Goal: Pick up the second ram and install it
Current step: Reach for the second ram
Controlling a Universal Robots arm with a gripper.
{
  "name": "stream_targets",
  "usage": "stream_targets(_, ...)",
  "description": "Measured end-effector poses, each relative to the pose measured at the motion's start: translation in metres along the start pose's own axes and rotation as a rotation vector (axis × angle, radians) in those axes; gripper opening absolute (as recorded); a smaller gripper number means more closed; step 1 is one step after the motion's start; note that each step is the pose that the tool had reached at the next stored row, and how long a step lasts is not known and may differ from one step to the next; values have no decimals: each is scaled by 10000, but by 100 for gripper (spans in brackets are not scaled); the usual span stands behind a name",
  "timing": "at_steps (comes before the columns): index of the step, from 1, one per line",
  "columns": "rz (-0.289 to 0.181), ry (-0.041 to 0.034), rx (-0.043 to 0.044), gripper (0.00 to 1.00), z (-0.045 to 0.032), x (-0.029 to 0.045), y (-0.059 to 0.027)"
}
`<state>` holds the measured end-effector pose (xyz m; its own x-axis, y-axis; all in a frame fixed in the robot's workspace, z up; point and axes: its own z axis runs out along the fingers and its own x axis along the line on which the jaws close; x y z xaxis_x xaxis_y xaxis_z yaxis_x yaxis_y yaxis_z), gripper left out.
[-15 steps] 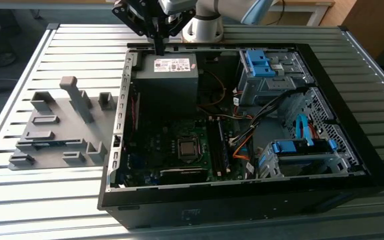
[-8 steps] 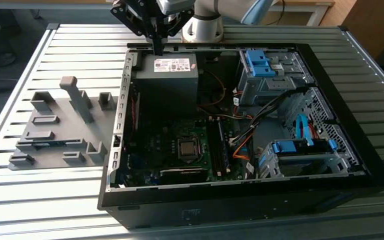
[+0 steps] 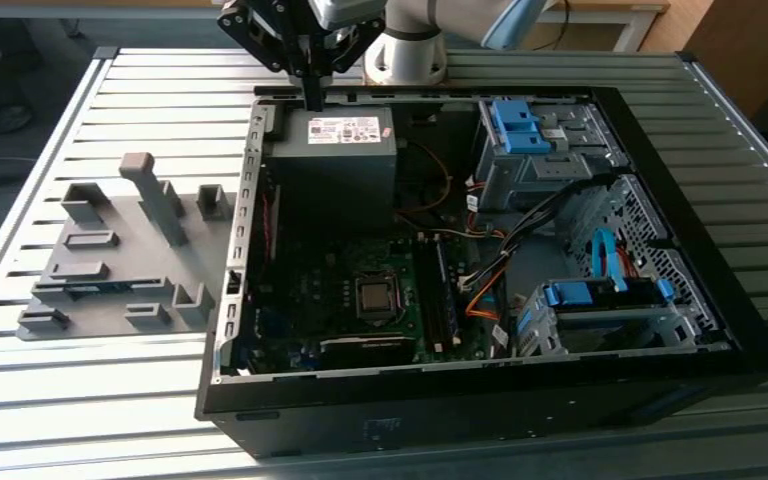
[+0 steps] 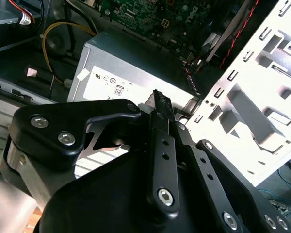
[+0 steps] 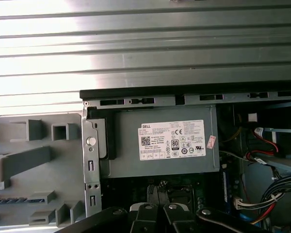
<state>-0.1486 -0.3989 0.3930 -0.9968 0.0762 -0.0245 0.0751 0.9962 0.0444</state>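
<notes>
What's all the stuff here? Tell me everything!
table: one, silver, under everything
computer case: one, black, open, on the table
power supply: one, grey, inside the case, exterior view's top
motherboard: one, green, case floor
drive-bay clips: two, bright blue, in the case, exterior view's right
cables: several, mixed colours, inside the case
holder plate: one, grey, exterior view's left of the case
second ram: one, blue-green, lying in the holder plate
robot arm: one, pale, exterior view's top edge
pincer: one, black, shut, empty, near the power supply

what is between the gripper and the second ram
In the exterior view, the case's side wall and the grey holder's upright blocks lie between the gripper and the second ram.
</notes>
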Motion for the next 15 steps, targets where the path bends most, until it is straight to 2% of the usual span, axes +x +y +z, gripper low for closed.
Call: stream_targets(15,0,0,0,11,0,35,-3)
